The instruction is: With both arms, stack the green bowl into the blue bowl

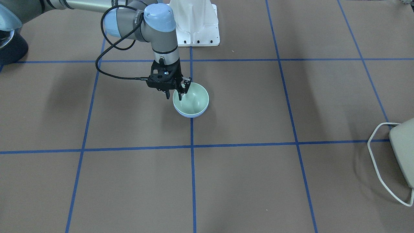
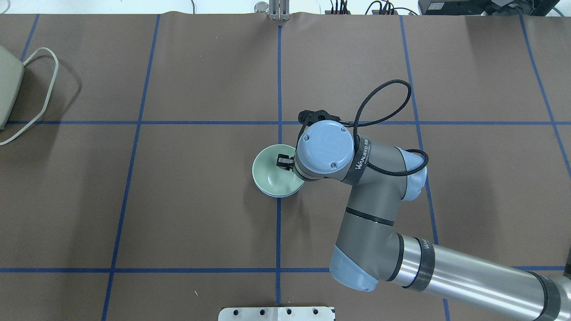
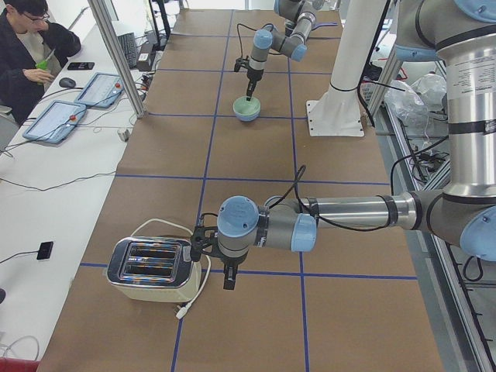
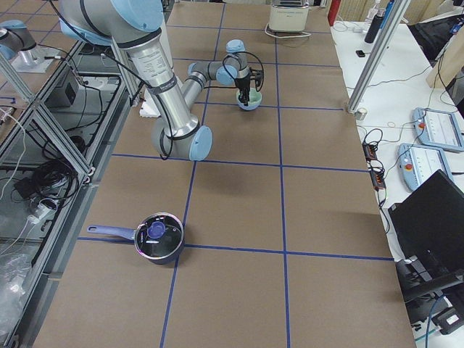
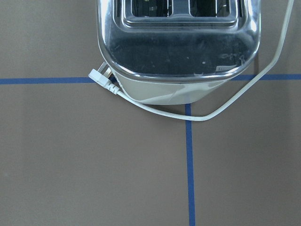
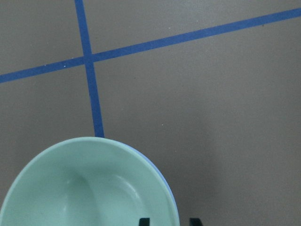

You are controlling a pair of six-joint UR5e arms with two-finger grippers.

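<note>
Green bowl [image 1: 194,98] sits nested in blue bowl [image 1: 190,115]. Right gripper [image 1: 175,94], jaws slightly parted, straddles its two-o'clock rim in the overhead view, gripping nothing. Left gripper [image 3: 229,279] hangs well apart, empty, how far open unreadable.

**Table layout**

Green bowl [image 1: 194,97] sits in blue bowl [image 1: 190,115] mid-table [image 1: 258,181], before the base [image 1: 197,22]. Right gripper [image 1: 174,96] straddles their rim on the robot's right, one finger inside, one outside. Toaster [image 3: 151,269] at the left end, left gripper [image 3: 226,280] just beside it. Pot [image 4: 159,238] at the right end.
</note>
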